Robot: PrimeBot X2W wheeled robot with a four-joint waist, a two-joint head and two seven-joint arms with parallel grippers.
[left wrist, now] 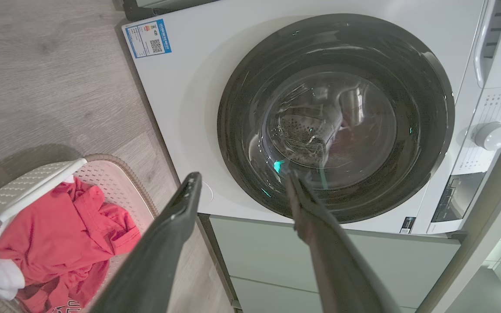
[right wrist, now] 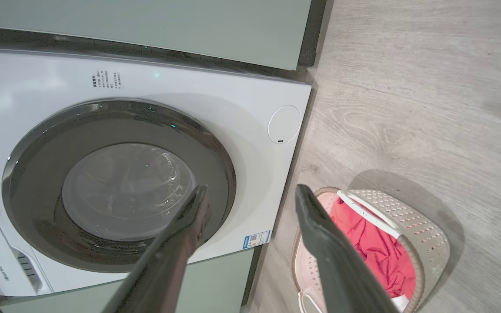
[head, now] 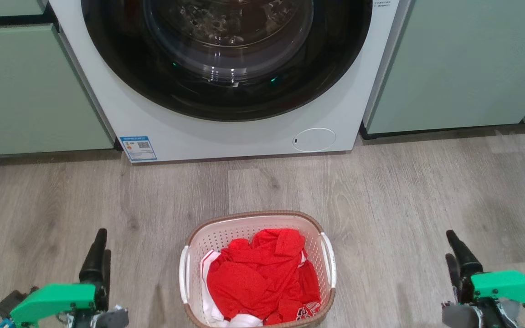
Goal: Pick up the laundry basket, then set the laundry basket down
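Cream perforated plastic laundry basket (head: 226, 237), brown-rimmed, sits on the grey wood floor (head: 381, 191) before the white washing machine (head: 244, 136). The left pincer (head: 100, 246) and right pincer (head: 451, 248), both released, flank it, apparently poised for its white side handles (head: 183, 273).

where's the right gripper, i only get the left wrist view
Observer: The right gripper is low at the head view's right. It is open, holds nothing, and is apart from the cream perforated plastic laundry basket.
Operator: is the basket's far handle free
Observer: Yes, the white right-side handle is bare and nothing touches it.
Operator: is the basket centred between the arms
Observer: Not quite. It sits between both, somewhat nearer the left gripper.
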